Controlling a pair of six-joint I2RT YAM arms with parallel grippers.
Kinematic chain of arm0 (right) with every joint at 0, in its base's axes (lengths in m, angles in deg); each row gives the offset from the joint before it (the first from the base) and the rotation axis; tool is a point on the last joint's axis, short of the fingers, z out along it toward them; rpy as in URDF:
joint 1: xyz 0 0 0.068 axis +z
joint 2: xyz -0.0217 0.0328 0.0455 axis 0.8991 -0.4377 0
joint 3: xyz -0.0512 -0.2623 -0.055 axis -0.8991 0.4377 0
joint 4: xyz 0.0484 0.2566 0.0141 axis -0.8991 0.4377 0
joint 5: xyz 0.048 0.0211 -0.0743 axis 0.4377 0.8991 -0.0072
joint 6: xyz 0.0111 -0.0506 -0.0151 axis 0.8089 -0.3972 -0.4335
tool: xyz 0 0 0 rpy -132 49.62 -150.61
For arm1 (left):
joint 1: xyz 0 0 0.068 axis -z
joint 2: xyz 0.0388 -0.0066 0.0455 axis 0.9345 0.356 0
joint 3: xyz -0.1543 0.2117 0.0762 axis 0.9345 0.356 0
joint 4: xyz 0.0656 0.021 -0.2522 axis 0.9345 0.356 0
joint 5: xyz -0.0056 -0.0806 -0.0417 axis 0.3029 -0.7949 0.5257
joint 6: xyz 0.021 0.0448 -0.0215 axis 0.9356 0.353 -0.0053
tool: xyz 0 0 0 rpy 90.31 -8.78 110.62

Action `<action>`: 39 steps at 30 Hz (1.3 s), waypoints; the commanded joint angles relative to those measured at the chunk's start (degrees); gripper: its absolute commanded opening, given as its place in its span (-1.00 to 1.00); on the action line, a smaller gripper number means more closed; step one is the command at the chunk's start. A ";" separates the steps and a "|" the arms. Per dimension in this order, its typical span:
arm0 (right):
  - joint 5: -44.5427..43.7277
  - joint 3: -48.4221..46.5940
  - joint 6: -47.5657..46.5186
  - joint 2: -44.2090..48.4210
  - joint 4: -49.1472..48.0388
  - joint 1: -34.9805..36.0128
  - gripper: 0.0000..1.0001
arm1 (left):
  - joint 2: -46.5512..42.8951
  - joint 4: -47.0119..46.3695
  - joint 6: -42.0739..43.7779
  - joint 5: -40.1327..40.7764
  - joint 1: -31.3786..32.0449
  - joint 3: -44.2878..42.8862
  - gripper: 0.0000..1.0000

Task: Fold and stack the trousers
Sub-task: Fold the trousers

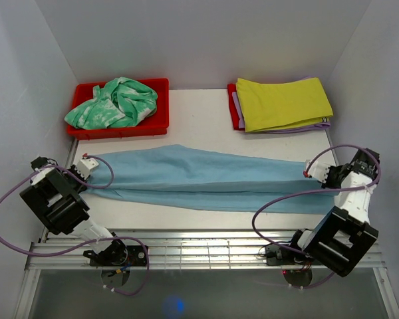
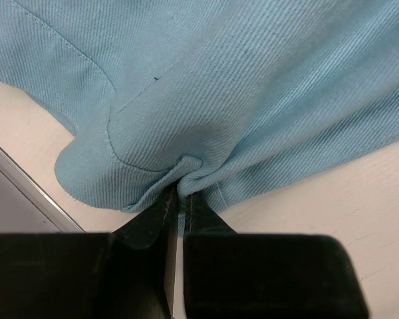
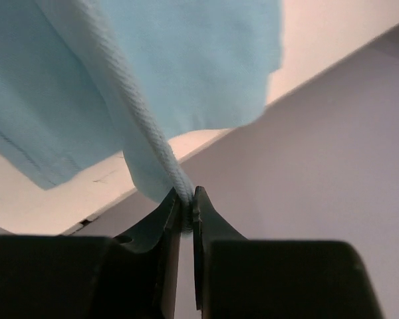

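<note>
The light sky-blue trousers lie stretched left to right across the table, folded lengthwise. My left gripper is shut on their left end; in the left wrist view the cloth bunches between the fingertips. My right gripper is shut on their right end; in the right wrist view a thick folded edge of the trousers is pinched between the tips and lifted off the table.
A red tray at the back left holds a mint-green-and-white patterned garment. A yellow-green cloth lies folded on other cloth at the back right. White walls stand close on both sides. A metal rail runs along the near edge.
</note>
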 commanded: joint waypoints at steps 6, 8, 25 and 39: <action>-9.90 20.99 -8.83 5.10 -8.58 -1.79 -0.84 | 4.24 3.31 -0.96 10.93 -0.82 2.46 -1.00; -10.95 20.91 -8.92 3.96 -9.28 -2.23 -0.85 | 3.72 3.93 -0.87 10.67 -0.90 2.46 -1.00; -5.61 -0.69 -2.96 -0.53 10.46 0.30 0.84 | -6.05 39.24 2.56 -10.86 -2.31 -16.69 0.52; 1.26 -21.01 53.88 -14.67 11.21 49.41 0.35 | 5.02 22.83 -41.46 -15.88 -1.34 -27.96 0.34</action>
